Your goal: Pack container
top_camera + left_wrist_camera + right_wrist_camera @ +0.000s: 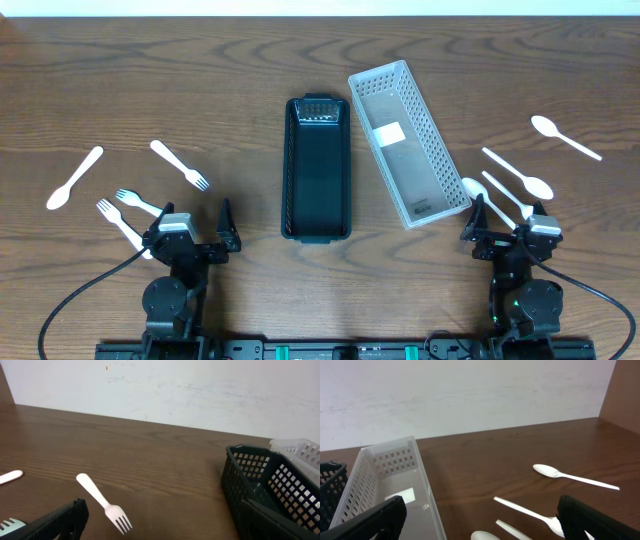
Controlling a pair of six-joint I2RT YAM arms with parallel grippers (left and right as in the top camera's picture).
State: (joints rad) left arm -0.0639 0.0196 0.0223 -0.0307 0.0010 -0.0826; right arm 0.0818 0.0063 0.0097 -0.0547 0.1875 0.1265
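Wood-grain table, plastic baskets, plastic cutlery.
The table [240, 70] looks like dark brown wood or wood-look laminate, with a wavy grain and a smooth surface that has a soft sheen. The dark basket [288, 170] at frame centre is blackish-green plastic with perforated walls and a slightly glossy floor. The white basket [436, 130] to its right is milky, translucent plastic with a grid of holes; a small white label [389, 133] on its floor looks like paper. The forks [180, 165] at lower left and the spoons [565, 138] at right are smooth white plastic, faintly shiny. The wall [200, 390] across the top of the wrist views is matt white and lightly scuffed.
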